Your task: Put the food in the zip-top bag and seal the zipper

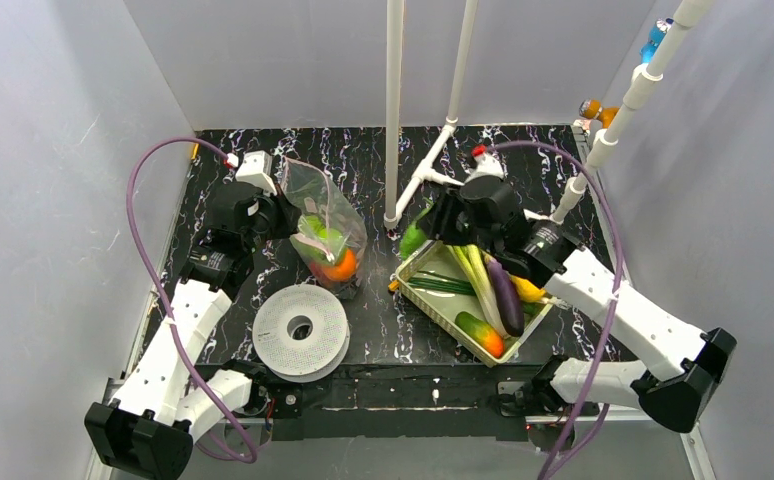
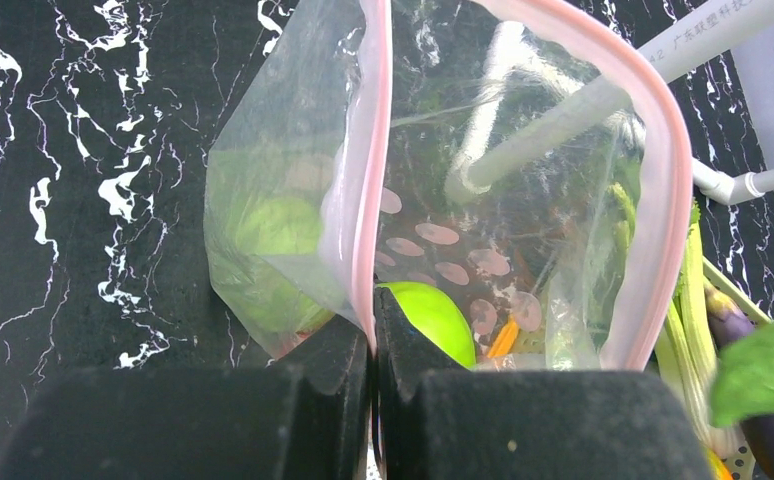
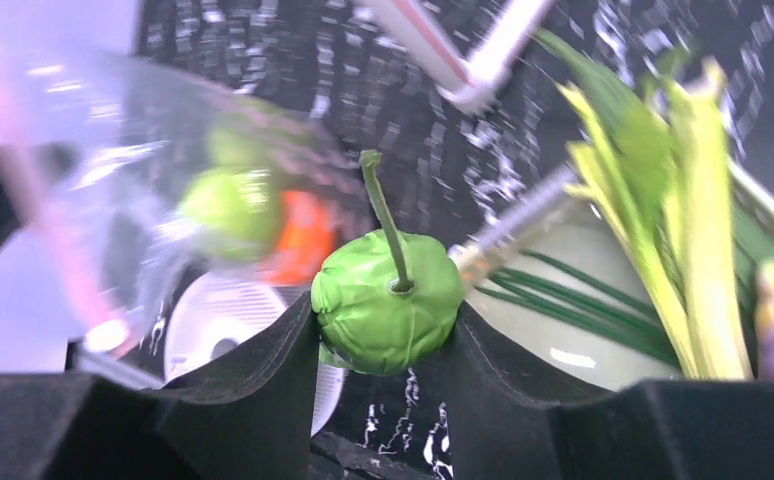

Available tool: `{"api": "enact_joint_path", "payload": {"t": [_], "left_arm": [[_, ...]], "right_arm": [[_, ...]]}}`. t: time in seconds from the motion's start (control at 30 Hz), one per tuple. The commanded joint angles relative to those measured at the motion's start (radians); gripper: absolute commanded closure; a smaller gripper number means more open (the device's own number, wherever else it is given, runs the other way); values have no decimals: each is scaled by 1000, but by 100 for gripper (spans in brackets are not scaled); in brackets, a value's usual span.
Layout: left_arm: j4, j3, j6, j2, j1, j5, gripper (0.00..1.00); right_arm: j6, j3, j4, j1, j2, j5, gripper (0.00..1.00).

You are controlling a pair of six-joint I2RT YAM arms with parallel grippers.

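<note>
The clear zip-top bag [image 1: 325, 225] stands open at the back left, its pinkish zipper [image 2: 373, 150] spread into a loop. Inside lie a green apple [image 2: 433, 315] and an orange [image 1: 341, 265]. My left gripper [image 2: 373, 330] is shut on the zipper strip at the bag's mouth and holds it up. My right gripper [image 3: 388, 330] is shut on a long green pepper [image 3: 388, 310] with a thin stem. It holds the pepper [image 1: 413, 238] above the table, between the tray and the bag. Leeks [image 1: 478, 280], a purple eggplant [image 1: 506, 295], a yellow pear [image 1: 530, 290] and a green-and-orange mango lie in the tray.
The pale green tray [image 1: 433, 305] sits at the centre right. A white round spool [image 1: 300, 330] lies in front of the bag. A white pipe stand [image 1: 394, 110] rises from the back middle of the black marbled table. Grey walls close in the sides.
</note>
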Motion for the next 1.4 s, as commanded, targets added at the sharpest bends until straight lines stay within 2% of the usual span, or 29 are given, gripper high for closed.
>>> {"api": "enact_joint_path", "payload": {"t": [0.0, 0.13, 0.27, 0.5, 0.63, 0.77, 0.83, 0.93, 1.07, 1.17, 1.27, 1.37], "left_arm": [[34, -12, 16, -24, -5, -11, 100], [36, -11, 20, -32, -4, -13, 100], [36, -11, 23, -37, -6, -15, 100], [47, -17, 24, -49, -6, -16, 100], [50, -19, 22, -52, -6, -12, 100], [53, -20, 19, -53, -6, -6, 100], [54, -21, 17, -54, -6, -6, 100], [55, -22, 16, -56, -6, -6, 100], [57, -22, 16, -54, -6, -6, 100], [58, -25, 16, -53, -6, -6, 100], [58, -25, 17, -52, -6, -6, 100], [61, -29, 17, -54, -6, -6, 100]], "right_arm": [[-280, 244, 61, 136, 61, 48, 99], [-413, 458, 101, 232, 193, 73, 99], [-496, 643, 121, 274, 339, 68, 99], [-633, 987, 26, 318, 611, 155, 99], [-690, 1078, -27, 319, 715, 223, 96], [-756, 1092, -43, 323, 760, 259, 90], [-798, 1092, -49, 324, 780, 287, 85], [-843, 1120, -70, 329, 818, 323, 72], [-888, 1161, -81, 334, 873, 366, 36], [-885, 1222, -109, 335, 909, 357, 17], [-877, 1222, -101, 335, 907, 353, 3], [-857, 1217, -117, 335, 894, 348, 2]]}}
